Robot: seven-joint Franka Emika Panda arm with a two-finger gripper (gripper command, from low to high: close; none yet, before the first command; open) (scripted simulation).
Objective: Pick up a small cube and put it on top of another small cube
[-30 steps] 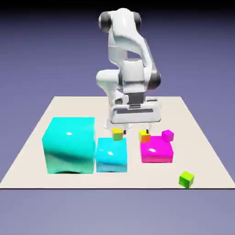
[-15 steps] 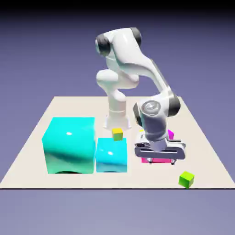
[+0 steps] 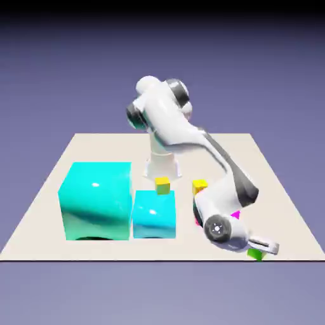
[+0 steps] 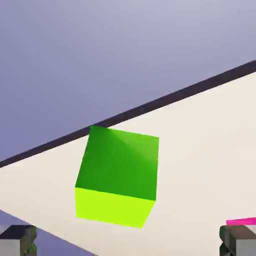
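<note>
With the pincer (image 4: 128,241) spread wide and holding nothing, the lime-green cube (image 4: 117,170) sits near the surface's (image 4: 200,150) edge, ahead of the fingertips. Square the tips to its sides and centre it before closing, lest a finger nudge it over the edge.

Lime-green cube (image 3: 256,254): upper part hidden behind hand, exterior view
Magenta block (image 3: 197,222): almost all behind arm
Small magenta cube (image 3: 235,215): partly covered by arm
Gripper fingertips (image 4: 18,240): cut off, hand view's bottom edge
Magenta sliver (image 4: 242,221): cropped at right edge, source unclear
</note>
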